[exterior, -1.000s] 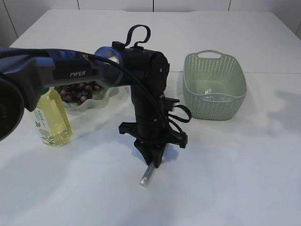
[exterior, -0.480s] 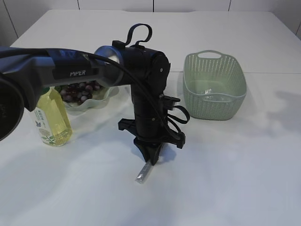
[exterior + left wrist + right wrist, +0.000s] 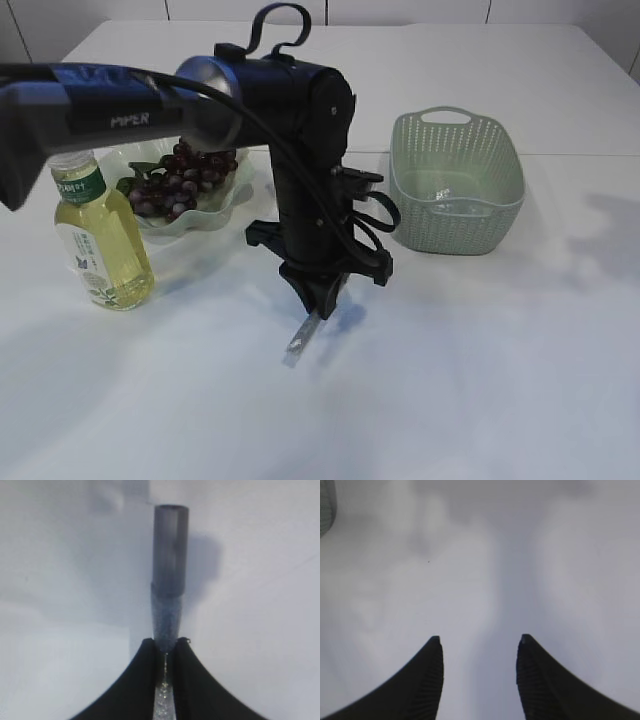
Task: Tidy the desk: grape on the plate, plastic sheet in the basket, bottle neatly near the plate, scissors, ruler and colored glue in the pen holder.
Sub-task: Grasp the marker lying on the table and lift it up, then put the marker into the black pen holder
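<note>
The left hand [image 3: 312, 312] was pinched around the middle of the glue tube [image 3: 169, 590], which was held roughly level just clear of the table [image 3: 480, 380]. The right hand [image 3: 479, 645] stood spread over bare table, holding nothing. No pen holder showed in any view. Doing this step well probably meant keeping the pinch firm, lifting straight, and lowering the tube upright into the holder.

On the desk [image 3: 480, 380], the bottle [image 3: 100, 245] stands at the left, just before the plate [image 3: 235, 205] with the grapes [image 3: 175, 185] on it. The basket [image 3: 455, 180] sits right (well apart). Between them, nearer, the glue [image 3: 300, 340] is held in the left pincer [image 3: 315, 300].
</note>
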### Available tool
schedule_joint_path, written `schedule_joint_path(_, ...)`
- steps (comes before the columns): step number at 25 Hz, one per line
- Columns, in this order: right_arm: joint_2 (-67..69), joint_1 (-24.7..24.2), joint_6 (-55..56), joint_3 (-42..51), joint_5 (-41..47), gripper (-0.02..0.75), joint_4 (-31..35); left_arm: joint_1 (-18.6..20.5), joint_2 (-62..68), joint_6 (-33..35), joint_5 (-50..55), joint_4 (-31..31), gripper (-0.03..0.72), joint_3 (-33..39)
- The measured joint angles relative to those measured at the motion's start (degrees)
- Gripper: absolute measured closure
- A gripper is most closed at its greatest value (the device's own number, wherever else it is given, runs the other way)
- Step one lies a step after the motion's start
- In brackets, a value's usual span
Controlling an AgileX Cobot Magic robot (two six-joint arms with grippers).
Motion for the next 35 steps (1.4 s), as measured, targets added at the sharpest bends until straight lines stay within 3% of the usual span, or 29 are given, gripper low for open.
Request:
schedule_joint_path(4,0.00,0.00,0.00,0.00,0.00,0.356,0.00,0.00,-5.00,0.09,0.00,1.10,0.637,3.55)
schedule_joint_path(8,0.00,0.00,-0.11,0.00,0.00,0.356,0.00,-0.13,-11.86,0.09,-3.35,2.23,0.637,11.44)
schedule_joint_path(19,0.00,0.00,-0.24,0.00,0.00,0.356,0.00,-0.64,-27.34,0.09,-46.79,3.79,0.638,44.54)
schedule_joint_path(23,0.00,0.00,-0.46,0.00,0.00,0.356,0.00,-0.64,-27.88,0.09,-60.58,5.33,0.638,52.46)
schedule_joint_path(35,0.00,0.00,-0.61,0.00,0.00,0.356,0.00,-0.64,-30.00,0.09,-88.38,7.37,0.638,54.56)
